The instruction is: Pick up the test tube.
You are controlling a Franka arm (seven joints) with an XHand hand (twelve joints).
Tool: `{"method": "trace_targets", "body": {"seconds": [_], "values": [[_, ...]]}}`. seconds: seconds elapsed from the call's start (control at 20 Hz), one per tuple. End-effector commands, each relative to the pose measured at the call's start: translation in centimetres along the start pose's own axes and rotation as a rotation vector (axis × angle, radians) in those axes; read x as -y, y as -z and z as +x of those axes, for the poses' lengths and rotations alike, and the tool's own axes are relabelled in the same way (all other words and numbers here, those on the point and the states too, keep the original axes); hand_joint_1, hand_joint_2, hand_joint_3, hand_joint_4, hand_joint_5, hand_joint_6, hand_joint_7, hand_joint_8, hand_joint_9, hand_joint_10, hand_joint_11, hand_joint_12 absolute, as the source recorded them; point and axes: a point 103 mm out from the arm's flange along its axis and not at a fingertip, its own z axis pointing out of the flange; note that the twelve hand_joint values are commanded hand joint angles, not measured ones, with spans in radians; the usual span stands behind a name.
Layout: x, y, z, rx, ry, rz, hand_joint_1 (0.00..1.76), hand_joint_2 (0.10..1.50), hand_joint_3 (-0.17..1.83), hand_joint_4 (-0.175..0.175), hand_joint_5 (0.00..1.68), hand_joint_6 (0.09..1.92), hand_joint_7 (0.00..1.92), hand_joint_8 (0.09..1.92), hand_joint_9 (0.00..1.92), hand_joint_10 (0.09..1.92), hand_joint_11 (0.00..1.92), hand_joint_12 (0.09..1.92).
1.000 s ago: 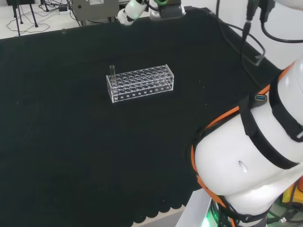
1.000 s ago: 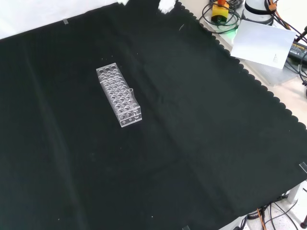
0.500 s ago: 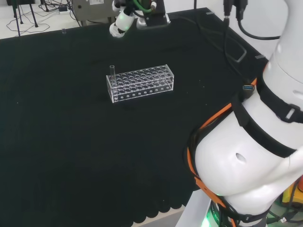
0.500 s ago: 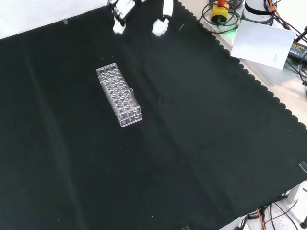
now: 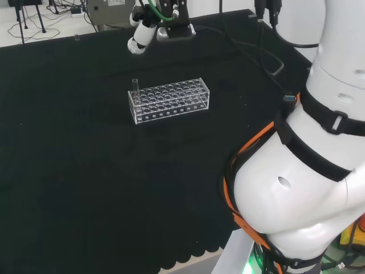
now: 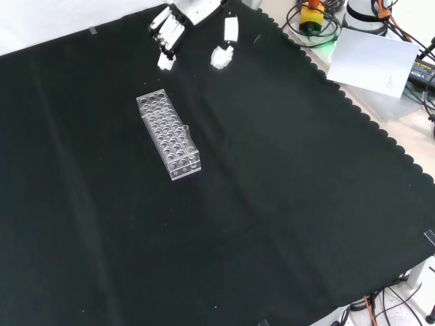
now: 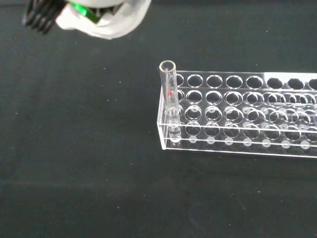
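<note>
— Above the bench's far edge in the front view, your hand hangs, fingers spread, holding nothing.
— And your test tube?
— Upright in the clear rack's corner hole.

clear glass test tube | upright, open-topped | corner hole of clear plastic rack | upper-left-centre of head view

Open-fingered hand above tube rack
</note>
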Motion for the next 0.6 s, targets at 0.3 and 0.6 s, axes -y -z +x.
{"method": "trace_targets", "body": {"seconds": [0.3,0.6], "values": [[-5.1,-3.4,-0.5,0.007,0.003,0.101,0.92,0.63,0.64,-0.15,0.39,0.24,0.43,0.95,0.41,0.95,0.09,1.51],[-6.6,-5.2,-0.5,0.019,0.008,0.146,0.92,0.63,0.64,-0.152,0.39,0.26,0.45,0.95,0.43,0.94,0.09,1.51]]}}
